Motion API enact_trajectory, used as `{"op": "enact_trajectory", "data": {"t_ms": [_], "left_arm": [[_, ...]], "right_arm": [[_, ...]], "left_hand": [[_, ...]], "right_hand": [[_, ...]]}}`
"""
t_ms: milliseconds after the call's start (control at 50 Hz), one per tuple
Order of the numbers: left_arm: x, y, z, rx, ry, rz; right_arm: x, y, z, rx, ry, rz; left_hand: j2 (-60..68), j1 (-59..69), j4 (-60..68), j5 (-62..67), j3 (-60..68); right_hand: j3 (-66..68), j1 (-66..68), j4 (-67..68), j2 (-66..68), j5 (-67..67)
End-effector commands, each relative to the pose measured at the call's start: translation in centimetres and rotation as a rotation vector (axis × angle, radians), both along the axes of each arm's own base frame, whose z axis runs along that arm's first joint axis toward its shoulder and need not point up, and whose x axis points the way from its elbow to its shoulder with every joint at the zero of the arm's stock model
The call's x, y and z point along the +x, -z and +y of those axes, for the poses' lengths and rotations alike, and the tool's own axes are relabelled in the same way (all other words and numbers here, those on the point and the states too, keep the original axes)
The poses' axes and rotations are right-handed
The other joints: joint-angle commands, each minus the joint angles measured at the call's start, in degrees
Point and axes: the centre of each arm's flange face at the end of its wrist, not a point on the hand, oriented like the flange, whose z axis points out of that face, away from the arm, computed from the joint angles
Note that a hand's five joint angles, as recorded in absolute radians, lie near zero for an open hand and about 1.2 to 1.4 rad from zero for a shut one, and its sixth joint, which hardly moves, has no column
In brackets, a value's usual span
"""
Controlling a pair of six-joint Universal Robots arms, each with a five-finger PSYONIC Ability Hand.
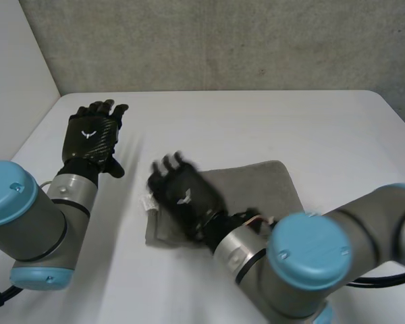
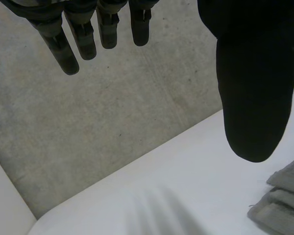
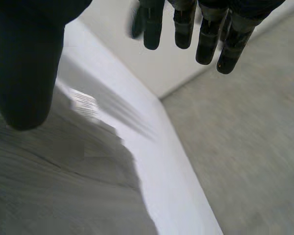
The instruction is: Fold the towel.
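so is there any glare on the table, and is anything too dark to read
Head view: the table and towel are evenly lit, no glare patch. Left wrist view: the thumb of the left robot hand is a flat black shape, no surface detail. Right wrist view: the same for the thumb of the right robot hand.

Soft, even light falls on my bench [image 1: 270,128], which shows bright white against the duller grey wall [image 1: 223,40]. My right hand [image 1: 185,196] is smeared in the head view. Up close, my left thumb [image 2: 250,78] shows as flat black.
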Motion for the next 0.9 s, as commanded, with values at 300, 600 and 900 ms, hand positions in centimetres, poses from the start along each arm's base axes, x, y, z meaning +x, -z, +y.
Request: {"op": "enact_trajectory", "data": {"t_ms": [300,600,900], "left_arm": [[-5.9,1.8,4.4,0.03,0.208,-0.021],[-4.8,3.0,4.1,0.069,0.176,-0.04],[-3.1,0.7,2.5,0.017,0.105,-0.005]], "right_arm": [[-13.8,1.6,-7.7,0.548,0.474,-0.042],[-15.7,2.9,-10.1,0.434,0.545,0.014],[-2.7,-2.2,-1.7,0.108,0.091,0.037]], "left_hand": [[0.8,0.2,0.6,-1.6,0.5],[0.8,0.2,0.6,-1.6,0.5],[0.6,0.0,0.4,-1.8,0.3]], "right_hand": [[5.0,5.3,4.0,4.3,3.8],[67.8,68.0,66.7,67.1,66.5],[67.8,68.0,66.7,67.1,66.5]]}}
